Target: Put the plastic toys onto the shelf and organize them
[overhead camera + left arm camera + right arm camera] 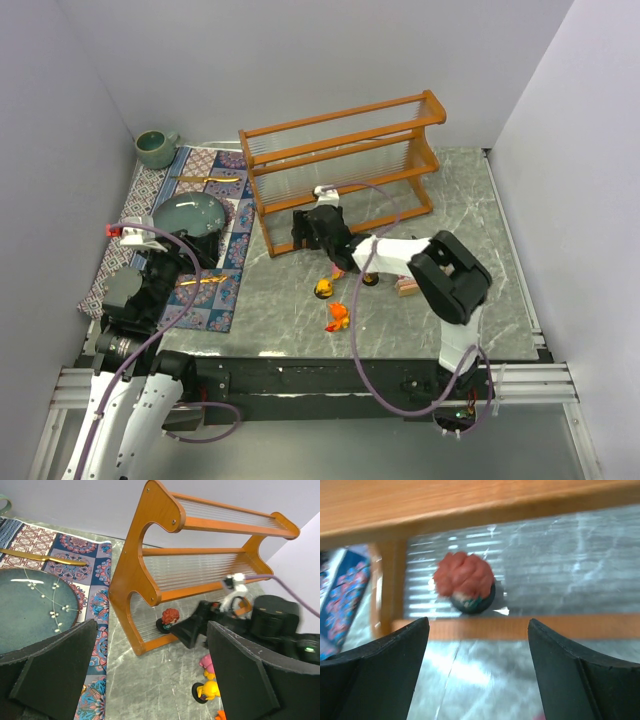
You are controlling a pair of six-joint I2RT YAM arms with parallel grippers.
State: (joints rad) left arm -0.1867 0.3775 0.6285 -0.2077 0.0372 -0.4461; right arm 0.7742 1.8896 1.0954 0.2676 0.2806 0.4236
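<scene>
**Right pincer (477, 625) spread wide at the shelf (470, 505), red-haired toy (465, 582) standing free**

Closest to us in the right wrist view are the two black fingers (380, 670) of the right pincer. They stand far apart with nothing between them. Just beyond, in the middle of that frame, the red-haired toy stands upright on its dark round base on the lowest tier of the shelf. It is near the left post and apart from both fingers.

We judge that this toy is as good as placed. What is left is to draw the arm straight back without brushing it.

In the top view more toys wait on the table (280, 300), below the shelf in the frame: a yellow toy (323, 289), an orange toy (338, 318) and a pink toy (405, 287). The next move calls for clearing the front rail, swinging to one of these and closing low around it.

At the left of the top view, the left pincer (152, 625) hangs wide open and empty near the plate (30, 605).
</scene>
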